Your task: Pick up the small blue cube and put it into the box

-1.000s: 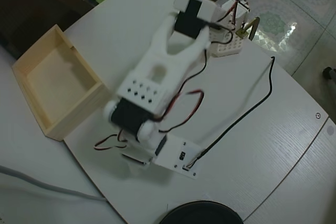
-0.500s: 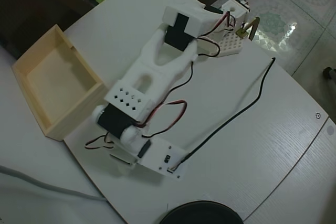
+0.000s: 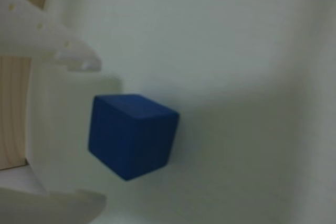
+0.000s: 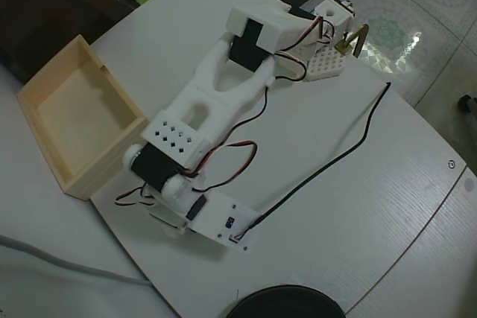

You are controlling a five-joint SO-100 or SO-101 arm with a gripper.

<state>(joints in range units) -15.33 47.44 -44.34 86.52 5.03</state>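
In the wrist view the hand (image 3: 97, 132) stands wide open, its two white fingers (image 3: 63, 51) entering from the left edge, one above and one below. The small blue cube (image 3: 131, 135) sits on the white table (image 3: 247, 77) in the gap between them, a little beyond the fingertips, touching neither finger. It rests flat, turned so that one corner points away from the hand, and it casts a soft shadow on the table. Nothing is gripped. Behind the fingers, at the left edge of that view, a strip of pale wood shows; it looks like the wall of the box (image 4: 82, 121), though the picture is too blurred to be sure.

In the overhead view the white arm (image 4: 201, 109) reaches diagonally across the table, its wrist and camera board low at the near end, just beside the near corner of the box. The hand itself and the cube are hidden under the arm there. The box lies to the left of the arm, open side up, with nothing visible inside it. A black cable (image 4: 335, 161) runs from the camera board away to the right, and a small white perforated block (image 4: 324, 68) stands by the arm's base, well apart from the hand.
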